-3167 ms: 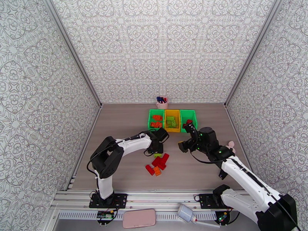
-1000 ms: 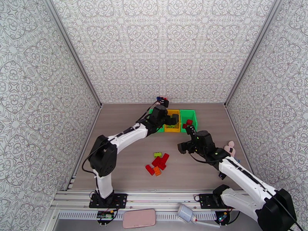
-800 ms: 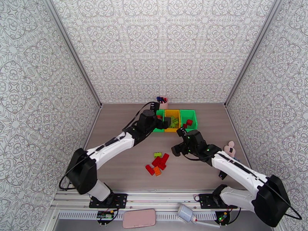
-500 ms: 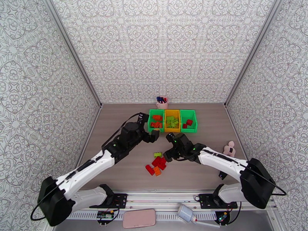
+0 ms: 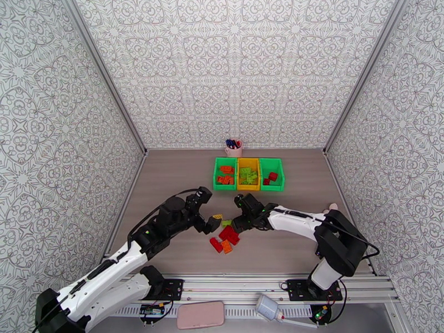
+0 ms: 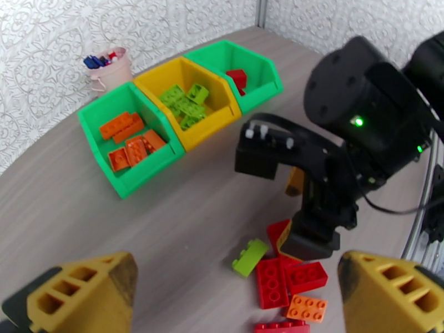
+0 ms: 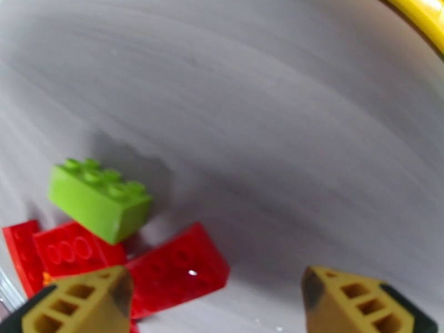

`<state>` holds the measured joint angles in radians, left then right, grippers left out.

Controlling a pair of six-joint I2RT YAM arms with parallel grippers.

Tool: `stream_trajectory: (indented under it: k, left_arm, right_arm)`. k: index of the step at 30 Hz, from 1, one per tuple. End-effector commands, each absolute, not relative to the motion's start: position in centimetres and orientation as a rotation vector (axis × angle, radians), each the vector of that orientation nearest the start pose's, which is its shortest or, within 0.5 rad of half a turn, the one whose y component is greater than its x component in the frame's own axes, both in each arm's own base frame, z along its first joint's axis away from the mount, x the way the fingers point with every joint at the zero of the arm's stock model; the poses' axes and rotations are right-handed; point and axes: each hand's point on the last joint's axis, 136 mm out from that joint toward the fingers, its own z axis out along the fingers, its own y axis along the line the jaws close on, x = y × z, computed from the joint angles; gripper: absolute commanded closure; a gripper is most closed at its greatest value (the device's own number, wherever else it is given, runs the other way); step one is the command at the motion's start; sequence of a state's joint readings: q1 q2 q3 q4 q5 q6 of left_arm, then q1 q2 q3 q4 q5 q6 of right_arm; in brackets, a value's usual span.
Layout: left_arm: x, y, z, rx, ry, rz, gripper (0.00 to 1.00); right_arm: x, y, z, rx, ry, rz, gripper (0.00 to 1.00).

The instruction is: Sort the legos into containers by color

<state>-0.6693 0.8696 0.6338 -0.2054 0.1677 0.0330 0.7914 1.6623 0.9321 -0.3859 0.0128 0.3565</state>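
Observation:
Loose legos lie mid-table: a light green brick [image 5: 227, 223], red bricks [image 5: 228, 235] and an orange one [image 5: 226, 246]. My right gripper [image 5: 237, 211] hangs low over the pile's right edge. Its jaws are open, and its wrist view shows a red brick [image 7: 175, 270] and the light green brick [image 7: 100, 198] just ahead of the fingers [image 7: 83, 301]. My left gripper [image 5: 210, 209] is open left of the pile and faces the right gripper [image 6: 288, 195]. The containers stand behind in a row. The left green bin [image 5: 225, 187] holds orange bricks, the yellow bin [image 5: 248, 187] light green ones and the right green bin [image 5: 272, 187] red ones.
A pink pen cup [image 5: 233, 146] stands behind the bins against the back wall. A small pink figure [image 5: 333, 207] lies at the table's right edge. Patterned walls close in the table on three sides. The two grippers are close together above the pile.
Both arms have pulled back from the bins toward the loose pile. The left gripper swung from over the bins to the pile's left, and the right gripper dropped to its right edge.

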Motion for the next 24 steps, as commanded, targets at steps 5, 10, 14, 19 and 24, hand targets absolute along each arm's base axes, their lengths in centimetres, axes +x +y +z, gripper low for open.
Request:
stream_trajectory:
  k: [5, 10, 14, 19, 24]
  left_arm:
    - [21.9, -23.8, 20.5, 0.955, 1.776, -0.648, 0.0]
    - [21.1, -24.6, 20.5, 0.989, 1.749, -0.691, 0.0]
    - [20.1, -25.3, 20.2, 1.069, 1.73, -0.713, 0.0]
    - [19.1, -25.8, 18.5, 1.168, 1.727, -0.734, 0.0]
    - [18.6, -26.0, 18.3, 1.187, 1.697, -0.765, 0.0]
  right_arm:
    - [27.5, 23.1, 3.6, -0.424, 2.703, 0.158, 0.28]
    - [28.0, 20.6, 4.4, -0.313, 2.699, 0.116, 0.31]
    - [28.4, 20.8, 6.3, -0.297, 2.644, 0.142, 0.24]
    - [27.8, 23.5, 6.9, -0.52, 2.584, 0.215, 0.08]
    - [27.2, 24.0, 6.4, -0.722, 2.6, 0.142, 0.03]
